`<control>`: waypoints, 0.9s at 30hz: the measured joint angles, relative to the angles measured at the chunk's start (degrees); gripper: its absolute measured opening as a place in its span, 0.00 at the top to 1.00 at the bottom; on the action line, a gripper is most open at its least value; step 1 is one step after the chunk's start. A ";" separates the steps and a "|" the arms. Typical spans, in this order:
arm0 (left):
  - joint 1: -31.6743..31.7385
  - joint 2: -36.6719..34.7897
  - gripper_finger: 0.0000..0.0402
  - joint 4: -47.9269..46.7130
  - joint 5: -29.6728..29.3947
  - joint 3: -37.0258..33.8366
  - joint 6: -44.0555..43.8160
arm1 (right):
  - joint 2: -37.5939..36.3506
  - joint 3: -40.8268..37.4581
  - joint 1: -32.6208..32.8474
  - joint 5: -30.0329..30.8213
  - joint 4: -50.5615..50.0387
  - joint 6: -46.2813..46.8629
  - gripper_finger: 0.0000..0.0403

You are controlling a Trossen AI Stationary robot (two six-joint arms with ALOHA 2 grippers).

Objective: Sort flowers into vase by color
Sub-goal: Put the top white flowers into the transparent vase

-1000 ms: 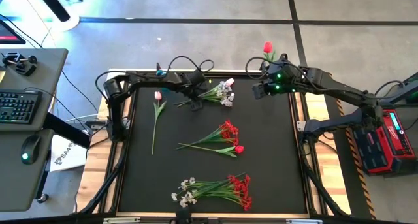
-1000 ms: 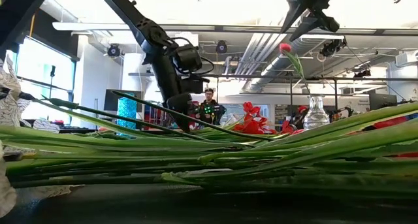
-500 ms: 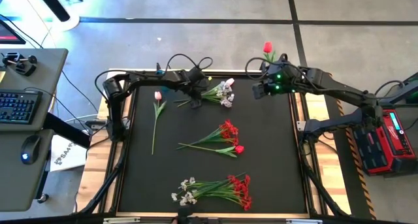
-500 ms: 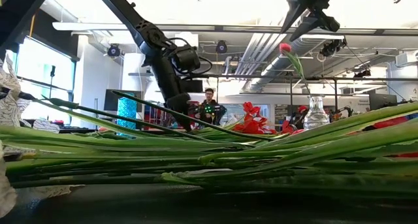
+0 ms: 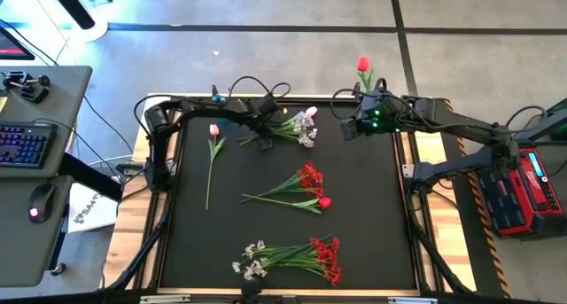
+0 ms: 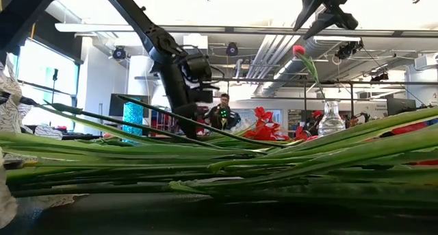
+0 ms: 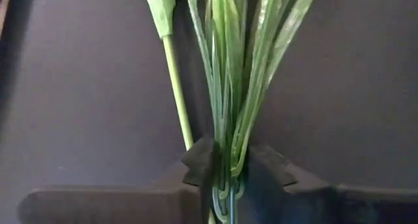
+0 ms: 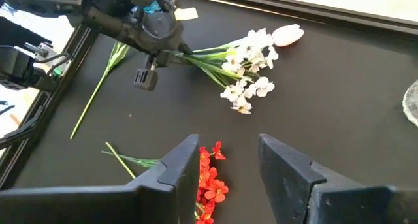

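Note:
My left gripper (image 5: 263, 132) is down at the far left of the black mat, shut on the stems of a spray of small white blossoms (image 5: 304, 127). A pink-white tulip bloom (image 8: 287, 34) lies with that spray. My right gripper (image 5: 349, 128) hovers open above the mat's far right, touching nothing. The glass vase (image 6: 330, 118) stands at the far right edge with a red tulip (image 5: 362, 65) upright in it. A single pink tulip (image 5: 213, 153), a red bunch (image 5: 306, 187) and a mixed white-and-red bunch (image 5: 297, 258) lie flat on the mat. My left gripper pinches several thin green stems (image 7: 226, 160) of the white spray between its two fingers (image 7: 199, 162), near the stems' cut ends. The fingers come from above, across the stems. The blossoms (image 8: 251, 67) and stems rest on the mat.
Metal frame rails edge the mat (image 5: 372, 215). A desk with keyboard and mouse (image 5: 35, 144) stands left of the table, and a red case (image 5: 523, 193) right of it. A person (image 6: 220, 114) shows far behind the table. Bare mat lies right of the bunches.
My right gripper has drawn slightly toward the table's near edge and stays open. My left gripper has shifted slightly toward the far edge over the white spray's stems. The flowers lie where they were.

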 joint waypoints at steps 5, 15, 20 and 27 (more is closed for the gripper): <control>-0.39 -2.91 0.96 -0.92 0.01 1.39 -0.92 | 0.00 0.00 0.41 1.53 -0.17 1.23 0.65; -0.25 -12.98 0.99 2.88 6.84 2.43 -14.87 | 1.95 -3.39 3.12 0.53 4.02 6.21 0.65; -0.42 -18.62 1.00 11.91 10.33 2.47 -19.98 | 2.03 -7.70 6.77 1.17 15.66 9.40 0.65; -2.01 -22.15 1.00 24.39 20.40 2.49 -26.66 | 2.05 -10.14 8.69 10.61 34.11 2.75 0.62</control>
